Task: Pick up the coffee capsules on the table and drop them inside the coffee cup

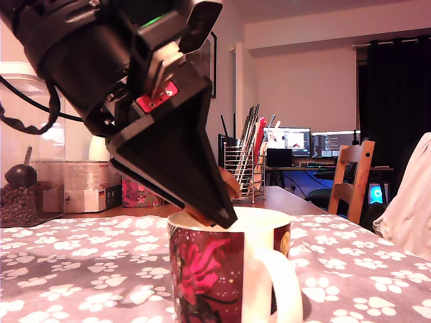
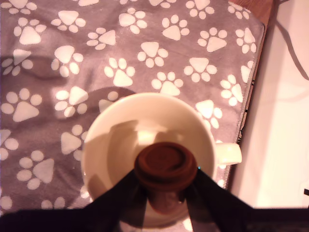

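The coffee cup (image 1: 229,269) stands at the front of the table (image 1: 81,269), dark red outside with a pink rose, white handle toward the exterior view's right. My gripper (image 1: 215,214) hangs right over its rim, shut on a brown coffee capsule (image 2: 165,164). The wrist view looks down into the cup's white inside (image 2: 120,140), with the capsule's round flat face held between the black fingers (image 2: 120,198) above the opening. In the exterior view only a brown sliver of the capsule (image 1: 201,217) shows behind the finger.
A wire mesh pen holder (image 1: 244,176) stands behind the cup. A jar of beans with a dark scoop (image 1: 20,176) and boxes sit at the exterior view's left. A wooden chair (image 1: 353,176) is at the right. The cloth's edge (image 2: 248,96) lies close beside the cup.
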Available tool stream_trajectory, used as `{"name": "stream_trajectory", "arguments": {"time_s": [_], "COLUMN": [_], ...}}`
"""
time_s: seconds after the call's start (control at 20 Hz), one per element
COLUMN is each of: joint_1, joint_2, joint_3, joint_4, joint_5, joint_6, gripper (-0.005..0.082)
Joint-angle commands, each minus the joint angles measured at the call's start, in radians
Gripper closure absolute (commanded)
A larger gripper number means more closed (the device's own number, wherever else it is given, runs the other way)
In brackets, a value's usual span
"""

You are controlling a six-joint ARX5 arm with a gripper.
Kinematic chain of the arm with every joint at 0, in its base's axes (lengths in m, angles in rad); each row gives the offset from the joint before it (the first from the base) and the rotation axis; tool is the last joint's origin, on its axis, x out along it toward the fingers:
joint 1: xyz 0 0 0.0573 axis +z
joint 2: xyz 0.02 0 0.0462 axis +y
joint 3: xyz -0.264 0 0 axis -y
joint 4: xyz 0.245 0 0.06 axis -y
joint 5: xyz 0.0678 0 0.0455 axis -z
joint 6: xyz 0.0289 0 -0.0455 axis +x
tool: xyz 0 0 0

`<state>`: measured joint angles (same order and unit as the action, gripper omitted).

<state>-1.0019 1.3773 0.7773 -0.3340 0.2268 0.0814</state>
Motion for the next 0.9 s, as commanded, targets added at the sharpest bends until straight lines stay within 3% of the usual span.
{"name": "stream_trajectory", "arguments": {"time_s": [0.0, 0.25, 0.85], "joint_1": [-0.004, -0.001, -0.002], "joint_2": [0.011, 0.011, 0.005], "joint_3": [-0.003, -0.003, -0.002], "joint_4": [0.006, 0.019, 0.016], "joint_5": [0.000, 0.000, 0.001], "joint_6": [-0.003, -0.003, -0.002], "gripper": [0.0658, 0.0222, 0.0238]}}
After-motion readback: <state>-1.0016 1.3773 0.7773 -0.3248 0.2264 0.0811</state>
